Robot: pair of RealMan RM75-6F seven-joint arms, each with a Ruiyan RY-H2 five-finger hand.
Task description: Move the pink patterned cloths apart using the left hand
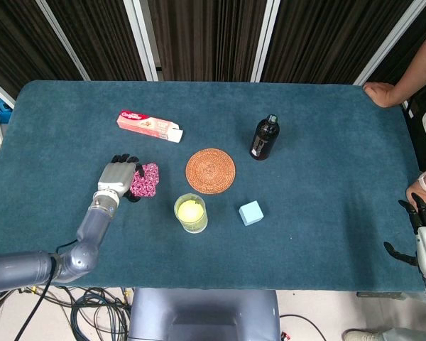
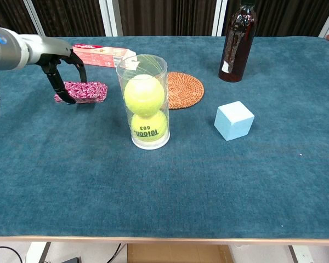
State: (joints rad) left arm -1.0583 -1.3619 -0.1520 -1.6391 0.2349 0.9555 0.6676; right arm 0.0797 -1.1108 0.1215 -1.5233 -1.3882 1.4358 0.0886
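The left hand curls its dark fingers over the folded, speckled pink patterned cloths, gripping them on the napped teal table.

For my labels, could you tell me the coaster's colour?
The woven coaster is orange-brown, clearest in the chest view.

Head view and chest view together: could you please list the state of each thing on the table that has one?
Left robot hand: fingers curled over the cloths' left end.
Pink patterned cloths: lying flat, together.
Right robot hand: open, off the table.
Toothpaste box: lying flat.
Dark bottle: upright, capped.
Clear tube: upright, holding two tennis balls.
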